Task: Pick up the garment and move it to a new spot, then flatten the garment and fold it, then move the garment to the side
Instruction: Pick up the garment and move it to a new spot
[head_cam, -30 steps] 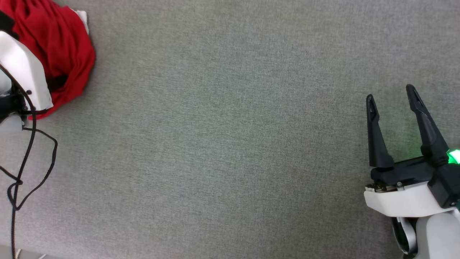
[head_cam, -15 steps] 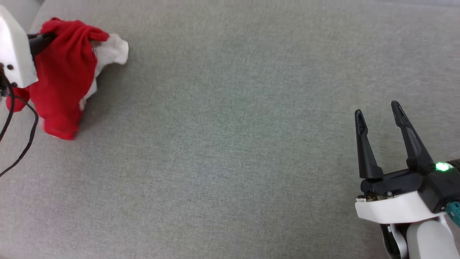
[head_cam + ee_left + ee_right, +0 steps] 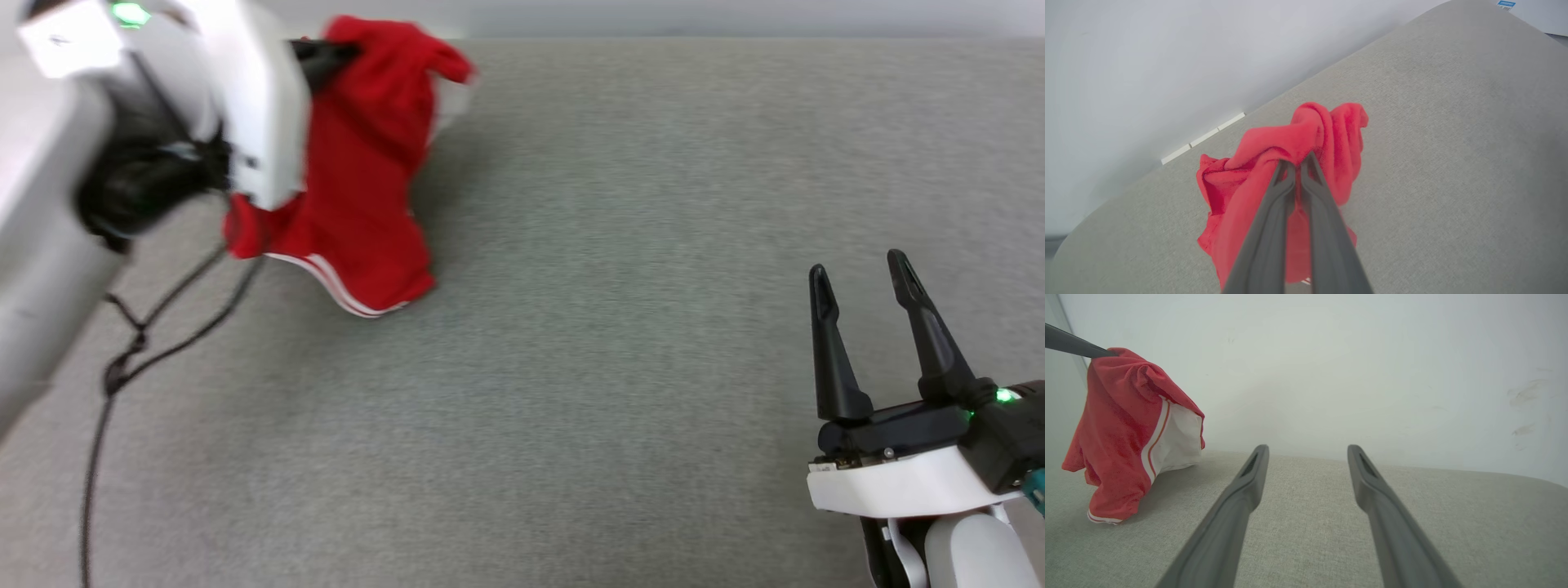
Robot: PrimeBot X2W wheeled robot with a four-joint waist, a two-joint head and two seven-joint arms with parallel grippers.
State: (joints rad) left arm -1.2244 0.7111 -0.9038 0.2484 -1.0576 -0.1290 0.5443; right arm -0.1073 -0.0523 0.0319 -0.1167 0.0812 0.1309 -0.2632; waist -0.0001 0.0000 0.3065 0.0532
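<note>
The garment (image 3: 363,180) is a red jersey with a white sleeve and red-white stripe trim, bunched and hanging at the upper left of the head view. My left gripper (image 3: 347,51) is shut on its top fold, and in the left wrist view its closed fingers (image 3: 1296,163) pinch the red cloth (image 3: 1306,139). From the right wrist view the garment (image 3: 1126,428) dangles with its lower hem near or on the grey surface. My right gripper (image 3: 857,273) stands open at the lower right, nothing between its fingers (image 3: 1249,477), far from the garment.
A grey fabric-covered surface (image 3: 612,327) spreads under both arms. A pale wall (image 3: 1372,367) rises behind its far edge. A black cable (image 3: 131,359) hangs from my left arm (image 3: 49,245) over the surface's left part.
My left gripper has lifted the garment off the surface and carried it rightward, so it now hangs bunched. The head camera also shifted. My right gripper stays open but has moved up and sideways a little.
</note>
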